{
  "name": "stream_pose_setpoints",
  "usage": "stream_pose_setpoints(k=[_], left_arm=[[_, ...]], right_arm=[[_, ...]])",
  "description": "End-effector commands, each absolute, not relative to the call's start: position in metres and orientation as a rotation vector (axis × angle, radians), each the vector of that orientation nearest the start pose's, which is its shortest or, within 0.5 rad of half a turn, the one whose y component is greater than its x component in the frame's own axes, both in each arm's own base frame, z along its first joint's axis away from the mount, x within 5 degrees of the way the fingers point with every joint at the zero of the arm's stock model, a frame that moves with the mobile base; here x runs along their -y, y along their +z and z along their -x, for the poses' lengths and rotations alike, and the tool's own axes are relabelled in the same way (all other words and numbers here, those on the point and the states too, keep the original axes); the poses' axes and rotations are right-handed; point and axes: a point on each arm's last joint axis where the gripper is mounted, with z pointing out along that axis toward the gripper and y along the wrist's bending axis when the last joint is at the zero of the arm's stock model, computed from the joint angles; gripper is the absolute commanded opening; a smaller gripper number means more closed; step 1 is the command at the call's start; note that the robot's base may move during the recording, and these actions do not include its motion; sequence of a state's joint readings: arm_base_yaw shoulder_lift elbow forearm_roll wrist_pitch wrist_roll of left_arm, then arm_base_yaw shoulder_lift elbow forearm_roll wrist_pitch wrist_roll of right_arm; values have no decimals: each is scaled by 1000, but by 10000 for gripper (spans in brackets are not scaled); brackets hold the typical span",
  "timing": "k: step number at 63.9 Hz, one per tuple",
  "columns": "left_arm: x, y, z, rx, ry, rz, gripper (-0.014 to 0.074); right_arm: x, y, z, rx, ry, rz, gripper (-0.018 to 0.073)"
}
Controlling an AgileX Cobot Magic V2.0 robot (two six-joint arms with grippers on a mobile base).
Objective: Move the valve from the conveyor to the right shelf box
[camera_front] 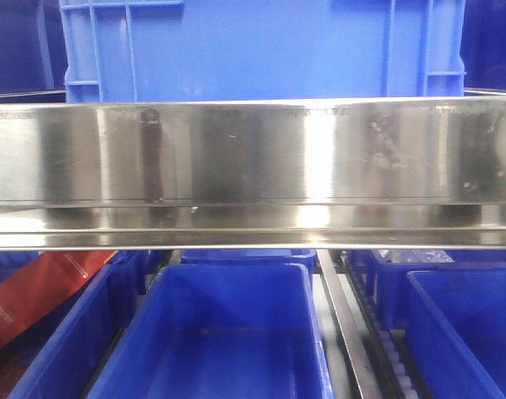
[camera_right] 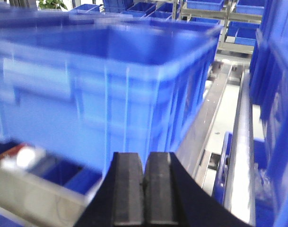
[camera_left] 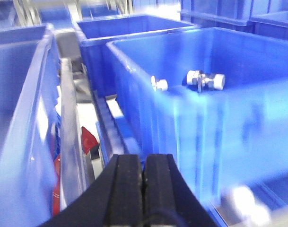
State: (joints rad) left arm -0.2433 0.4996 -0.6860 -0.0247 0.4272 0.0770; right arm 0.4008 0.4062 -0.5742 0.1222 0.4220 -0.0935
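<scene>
Already your valve (camera_left: 206,80) lies inside the blue box (camera_left: 238,113) — left gripper (camera_left: 143,189) and right gripper (camera_right: 144,187) both clenched, empty.

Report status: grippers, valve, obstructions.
Left gripper shut, empty. Right gripper shut, empty. Small silvery valve with white caps inside blue plastic box. Nothing seen in the way.

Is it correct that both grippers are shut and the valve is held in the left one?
Not quite. Both the left gripper and the right gripper are shut, but empty. The left wrist view shows the valve inside the blue box.
</scene>
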Motion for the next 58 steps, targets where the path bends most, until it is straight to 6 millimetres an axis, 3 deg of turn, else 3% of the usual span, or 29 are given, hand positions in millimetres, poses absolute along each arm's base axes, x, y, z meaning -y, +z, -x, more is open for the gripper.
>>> stream_pose_setpoints(k=[1, 9, 17, 58], left_arm=[[21, 343, -80, -1626, -159, -238, -111], [18, 309, -72, -1575, -160, -227, -111], [17, 293, -67, -1508, -162, -215, -111], [16, 291, -64, -1473, -163, -210, -111]], right_arm=[[-32, 324, -66, -1652, 342, 360, -162], [-29, 301, -60, -1622, 342, 348, -162], [-28, 294, -58, -1626, 342, 349, -162], [-28, 295, -59, -1606, 343, 343, -162]])
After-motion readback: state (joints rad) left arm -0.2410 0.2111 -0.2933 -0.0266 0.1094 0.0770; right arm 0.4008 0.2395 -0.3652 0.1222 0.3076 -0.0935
